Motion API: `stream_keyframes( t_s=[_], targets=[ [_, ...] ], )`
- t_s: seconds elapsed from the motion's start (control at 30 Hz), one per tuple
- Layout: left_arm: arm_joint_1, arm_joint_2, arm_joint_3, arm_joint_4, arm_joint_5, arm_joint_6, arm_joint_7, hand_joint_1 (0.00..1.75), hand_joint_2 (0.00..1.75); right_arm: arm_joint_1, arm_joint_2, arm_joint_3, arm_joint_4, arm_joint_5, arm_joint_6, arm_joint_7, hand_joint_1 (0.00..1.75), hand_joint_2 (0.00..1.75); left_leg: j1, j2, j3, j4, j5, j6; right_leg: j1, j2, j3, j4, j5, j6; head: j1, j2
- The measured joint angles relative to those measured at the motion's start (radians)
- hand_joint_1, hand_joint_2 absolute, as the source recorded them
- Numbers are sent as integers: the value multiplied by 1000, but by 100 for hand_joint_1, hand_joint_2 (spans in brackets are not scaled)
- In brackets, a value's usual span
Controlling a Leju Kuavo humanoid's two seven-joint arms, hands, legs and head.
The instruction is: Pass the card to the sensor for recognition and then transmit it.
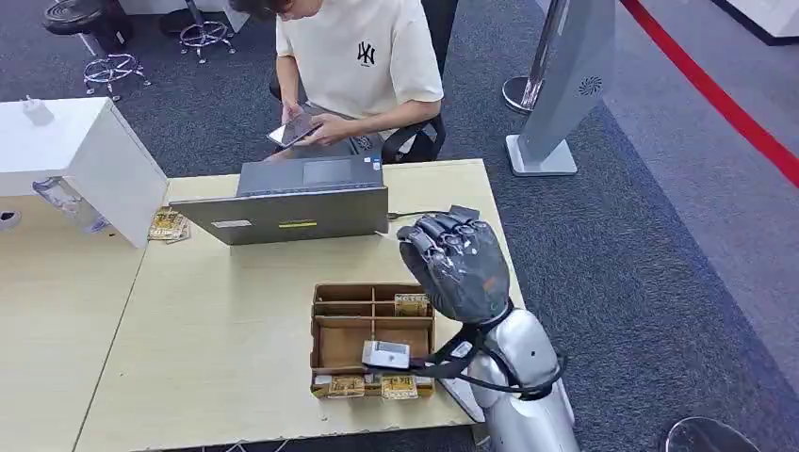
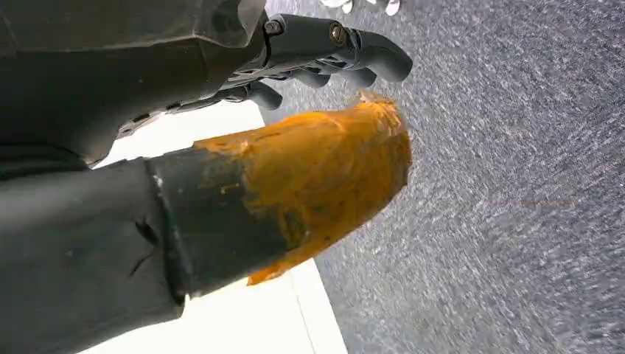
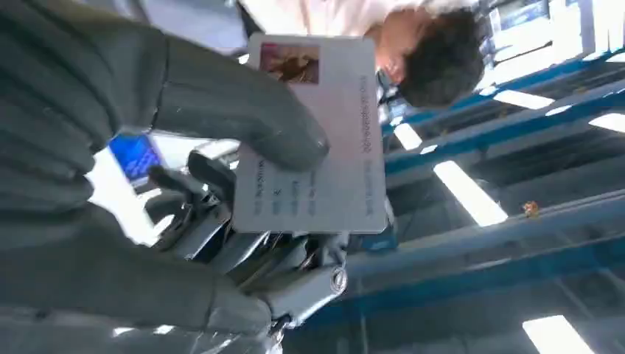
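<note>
Already the card (image 3: 317, 140) was off the worktop (image 1: 217, 330), pinched under the thumb of the right hand (image 1: 457, 264); by my judgement the pass over the sensor (image 1: 386, 355) and the hand-over remained. That hand was raised, back up, right of the compartment tray (image 1: 325, 334). The left hand (image 2: 324, 55) hung over carpet, fingers curled, holding nothing.

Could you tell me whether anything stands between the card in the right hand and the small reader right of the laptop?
Nothing visible does. The right hand holds the card raised above the table, and the reader lies on the table right of the laptop, partly hidden behind the hand. The laptop sits to the left, out of the path.
</note>
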Motion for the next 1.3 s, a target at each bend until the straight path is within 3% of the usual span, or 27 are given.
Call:
stream_keyframes(
  t_s=[0.2, 0.43, 0.57, 0.83, 1.3],
  targets=[
    [-2, 7, -39, 0, -2, -13, -8, 0, 0, -208, -9, 172, 161, 110, 0, 343, 175, 175, 0, 0, 1, 0, 0, -1, 0, 0, 0, 0, 0, -1, 0, 0],
    [-3, 16, -83, 0, -2, -19, -11, 0, 0, -388, -63, 351, 357, 111, 0, 577, 175, 175, 0, 0, 0, 0, 0, -1, 0, 0, 0, 0, 0, -1, 0, 0],
    [-3, 20, -107, 0, -2, -29, -11, 0, 0, -453, -87, 416, 452, 111, 0, 641, 175, 175, 0, 0, 0, 0, 0, -1, 0, 1, 0, 0, 0, -1, 0, 0],
    [-2, 25, -134, 0, -2, -37, -10, 0, 0, -533, -115, 498, 602, 103, -1, 702, 175, 175, 0, 0, 0, 0, 0, -1, 0, 1, -1, 0, 1, -1, 0, 0],
    [-2, 33, -183, 0, -2, -34, -5, 0, 0, -577, -123, 547, 807, 111, -2, 760, 175, 175, 0, 0, 0, 0, 0, -1, 0, 1, -1, 0, 1, -1, 0, 0]
  ],
)
